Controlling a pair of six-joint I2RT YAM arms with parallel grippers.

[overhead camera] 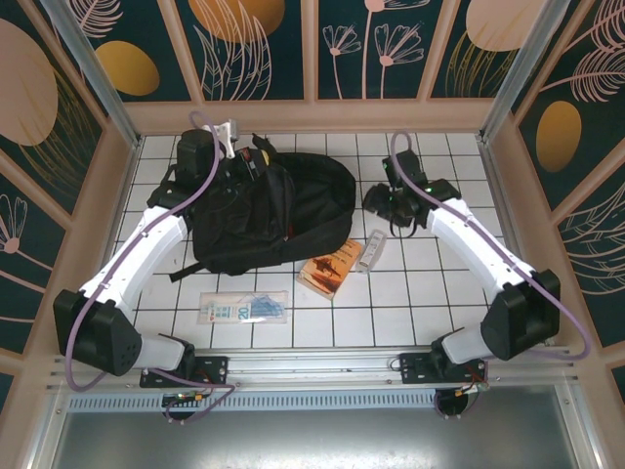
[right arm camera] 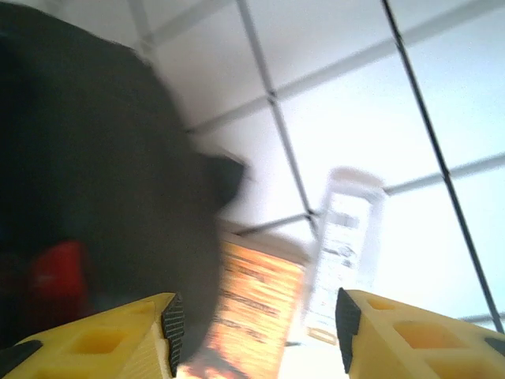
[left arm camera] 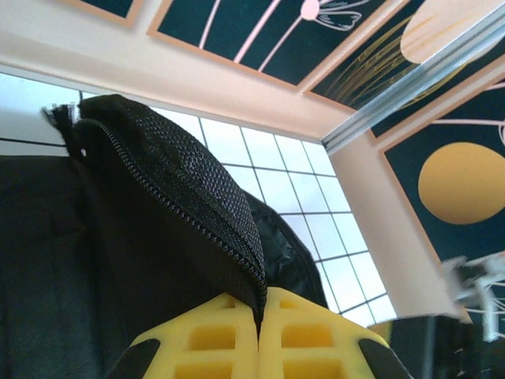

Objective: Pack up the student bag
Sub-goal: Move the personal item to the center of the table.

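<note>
Far-left on the tiled table (overhead camera: 430, 293), I see the student bag (overhead camera: 293, 210) lying slumped. My left gripper (left arm camera: 259, 320) is pinched tight on its zippered flap edge. Right gripper (right arm camera: 259, 316) hovers just right of the bag, jaws apart, empty, above an orange booklet (right arm camera: 264, 292) and clear box (right arm camera: 343, 245).

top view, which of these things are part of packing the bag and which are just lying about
In the job: student bag; left end effector, shut on its zip flap; right end effector, open.
Lying about, likely to pack: orange booklet; clear box; plastic packet.
</note>
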